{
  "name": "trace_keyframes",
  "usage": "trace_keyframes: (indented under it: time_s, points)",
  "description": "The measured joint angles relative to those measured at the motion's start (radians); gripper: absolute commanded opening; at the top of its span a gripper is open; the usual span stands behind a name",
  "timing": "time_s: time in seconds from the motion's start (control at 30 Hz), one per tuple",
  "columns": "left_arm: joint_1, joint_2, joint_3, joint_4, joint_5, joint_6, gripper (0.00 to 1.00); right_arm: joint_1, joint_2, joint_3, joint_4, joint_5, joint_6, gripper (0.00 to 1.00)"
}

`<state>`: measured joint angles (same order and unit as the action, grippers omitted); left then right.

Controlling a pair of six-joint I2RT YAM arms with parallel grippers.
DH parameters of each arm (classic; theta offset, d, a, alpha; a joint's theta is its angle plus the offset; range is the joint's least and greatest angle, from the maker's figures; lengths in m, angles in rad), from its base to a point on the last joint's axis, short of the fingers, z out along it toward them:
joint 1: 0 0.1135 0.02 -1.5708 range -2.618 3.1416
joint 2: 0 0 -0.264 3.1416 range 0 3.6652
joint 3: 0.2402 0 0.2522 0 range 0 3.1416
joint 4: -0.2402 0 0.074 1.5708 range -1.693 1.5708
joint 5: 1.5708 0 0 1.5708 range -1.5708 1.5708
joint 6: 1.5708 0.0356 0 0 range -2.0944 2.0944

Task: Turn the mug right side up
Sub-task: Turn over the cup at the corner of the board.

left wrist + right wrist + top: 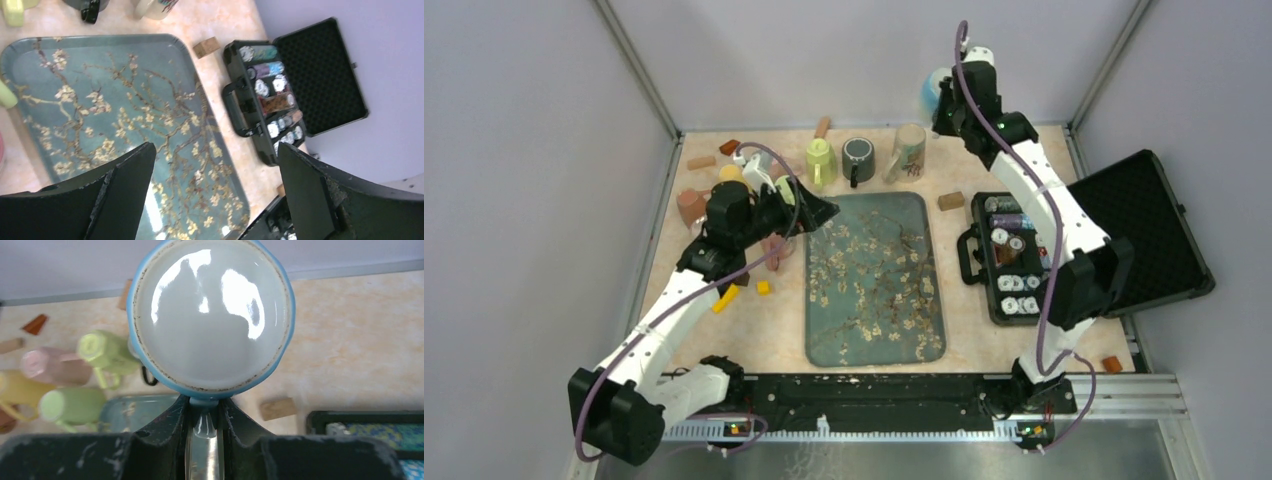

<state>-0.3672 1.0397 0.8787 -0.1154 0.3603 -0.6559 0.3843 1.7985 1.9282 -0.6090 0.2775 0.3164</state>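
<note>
Tabletop (769, 340): beige, walled on three sides, carrying a floral tray (874, 330) and an open black case (1144, 230).
Mug (210, 315): blue, raised above the far right of the tabletop, near the back wall.
Right gripper (204, 412): closed on the mug's handle.
Left gripper (215, 155): jaws wide apart, holding nothing, over the tray's left edge.

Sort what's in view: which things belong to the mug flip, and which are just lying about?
Job:
blue mug
right fingers, shut on its handle
left fingers, open

Lying about:
floral tray
open black case
other mugs
wooden block
</note>
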Motion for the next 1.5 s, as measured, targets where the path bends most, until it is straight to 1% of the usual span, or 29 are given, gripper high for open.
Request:
trace_keyframes:
  time_s: [0.1,0.23,0.47,0.6,0.77,0.9,1.13,1.27,1.37,1.5]
  points:
    - [0.031,0.016,-0.008,0.074,0.057,-0.058,0.98,0.052,-0.092,-0.090,0.056,-0.053,0.037,0.00]
    - [0.080,0.039,-0.057,0.212,0.139,-0.165,0.98,0.095,-0.168,-0.223,0.153,-0.148,0.102,0.00]
    - [0.141,0.151,-0.180,0.510,0.256,-0.418,0.98,0.147,-0.185,-0.409,0.315,-0.326,0.269,0.00]
    - [0.144,0.230,-0.187,0.646,0.307,-0.526,0.98,0.183,-0.185,-0.462,0.424,-0.434,0.378,0.00]
    - [0.144,0.274,-0.188,0.789,0.338,-0.617,0.97,0.202,-0.185,-0.529,0.599,-0.535,0.503,0.00]
    - [0.144,0.297,-0.196,0.886,0.350,-0.681,0.91,0.203,-0.182,-0.580,0.705,-0.595,0.591,0.00]
    - [0.144,0.321,-0.212,1.004,0.362,-0.753,0.78,0.203,-0.148,-0.624,0.859,-0.680,0.720,0.00]
    - [0.144,0.340,-0.212,1.057,0.362,-0.787,0.72,0.204,-0.136,-0.646,0.912,-0.711,0.769,0.00]
    - [0.144,0.362,-0.212,1.104,0.364,-0.818,0.65,0.205,-0.133,-0.658,0.934,-0.726,0.795,0.00]
    - [0.144,0.406,-0.212,1.164,0.385,-0.859,0.59,0.208,-0.133,-0.665,0.974,-0.741,0.824,0.00]
